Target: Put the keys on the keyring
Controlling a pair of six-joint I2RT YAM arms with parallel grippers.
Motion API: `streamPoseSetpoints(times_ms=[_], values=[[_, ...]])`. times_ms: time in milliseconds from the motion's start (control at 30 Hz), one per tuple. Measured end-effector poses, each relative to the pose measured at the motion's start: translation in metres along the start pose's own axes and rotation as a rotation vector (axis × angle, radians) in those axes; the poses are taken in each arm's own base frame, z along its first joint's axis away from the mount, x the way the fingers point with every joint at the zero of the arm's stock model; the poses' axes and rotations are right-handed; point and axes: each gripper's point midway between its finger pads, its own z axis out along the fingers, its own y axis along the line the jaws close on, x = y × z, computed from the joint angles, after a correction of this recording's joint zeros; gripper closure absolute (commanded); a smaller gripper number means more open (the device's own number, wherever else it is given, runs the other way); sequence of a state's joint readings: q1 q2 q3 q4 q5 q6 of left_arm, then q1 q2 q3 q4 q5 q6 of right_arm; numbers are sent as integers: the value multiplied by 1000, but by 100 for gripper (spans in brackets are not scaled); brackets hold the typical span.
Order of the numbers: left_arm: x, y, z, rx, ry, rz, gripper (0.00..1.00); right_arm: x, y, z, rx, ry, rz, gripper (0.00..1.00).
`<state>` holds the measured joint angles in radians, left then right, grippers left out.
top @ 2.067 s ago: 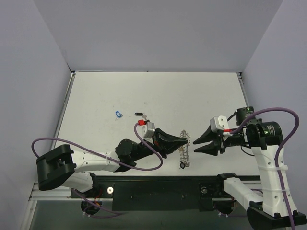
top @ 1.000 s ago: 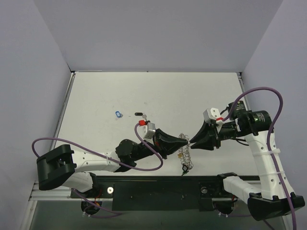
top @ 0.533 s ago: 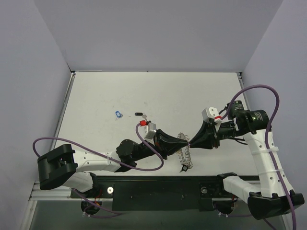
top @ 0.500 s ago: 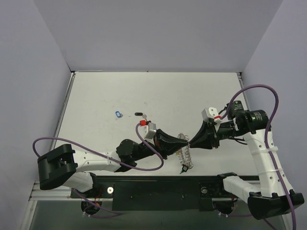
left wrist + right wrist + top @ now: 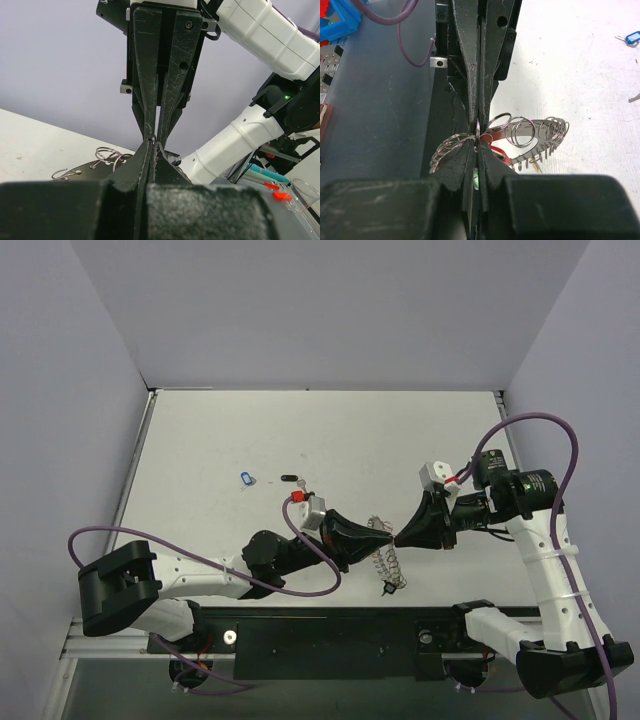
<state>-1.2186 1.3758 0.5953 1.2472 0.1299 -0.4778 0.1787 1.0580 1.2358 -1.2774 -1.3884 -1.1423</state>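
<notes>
Now: L gripper (image 5: 385,532) and R gripper (image 5: 400,538) meet tip-to-tip on the keyring (image 5: 385,562), near the counter's (image 5: 330,430) front edge.
L is fully shut on the rim. R, part-open a sec ago, has closed on a wire loop (image 5: 477,131) opp. it. Blue-tagged key (image 5: 247,478) & dark key (image 5: 290,478) lie well apart, far-left. Judged: loop secured for prying; neither key collected yet.

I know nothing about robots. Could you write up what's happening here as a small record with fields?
Left end effector: shut on the keyring
Right end effector: shut, pinching a wire loop of the keyring, tip to tip with the left
Loose keys: blue-tagged key and black key, apart from the ring
Surface: white table
</notes>
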Motion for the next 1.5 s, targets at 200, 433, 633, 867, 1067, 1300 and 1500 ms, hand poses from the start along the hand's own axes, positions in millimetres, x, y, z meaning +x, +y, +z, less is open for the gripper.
streamPoseSetpoints(times_ms=[200, 433, 633, 867, 1067, 1300, 1500], values=[[-1, -1, 0, 3, -4, 0, 95, -1, 0, 0, 5, -3, 34, 100], [-3, -7, -1, 35, 5, -5, 52, -1, -1, 0, 41, -6, 89, 100], [-20, -12, -14, 47, 84, 24, 38, 5, -6, -1, 102, 14, 144, 100], [-57, -7, -12, -11, 247, 161, 33, 22, -19, -6, 193, 95, 189, 100], [-54, 0, -4, 14, 431, 255, 37, 36, -21, -11, 225, 162, 183, 100], [19, 24, -10, 89, 649, 220, 46, 38, -19, -11, 222, 177, 174, 100], [41, 28, -9, 171, 698, 236, 54, 37, -18, -12, 225, 174, 161, 100]])
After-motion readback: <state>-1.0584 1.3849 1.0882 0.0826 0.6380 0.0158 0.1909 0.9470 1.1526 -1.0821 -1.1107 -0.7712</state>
